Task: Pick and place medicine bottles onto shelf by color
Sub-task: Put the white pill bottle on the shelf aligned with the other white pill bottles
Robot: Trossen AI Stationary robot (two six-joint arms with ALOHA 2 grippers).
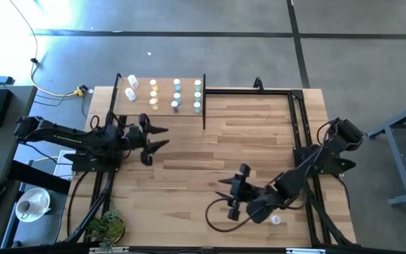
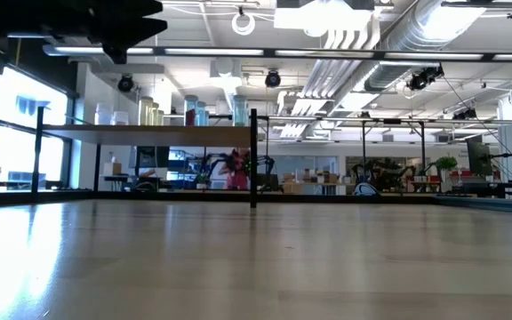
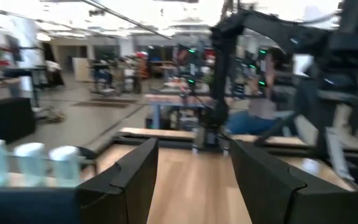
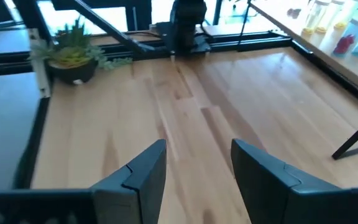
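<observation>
Both end effectors released, empty.
Left end effector beside shelf; right end effector above bare counter.

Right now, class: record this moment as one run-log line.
left claw: open, empty, beside shelf | right claw: open, empty, mid-table | bottles: on shelf | one bottle: on table

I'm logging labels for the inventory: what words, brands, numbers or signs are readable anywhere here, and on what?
None can be read.
Medicine bottles on the shelf: any label is too small to read.
Room behind the table in the low view: no sign is legible.
Arms and both hands: no visible markings.
</observation>
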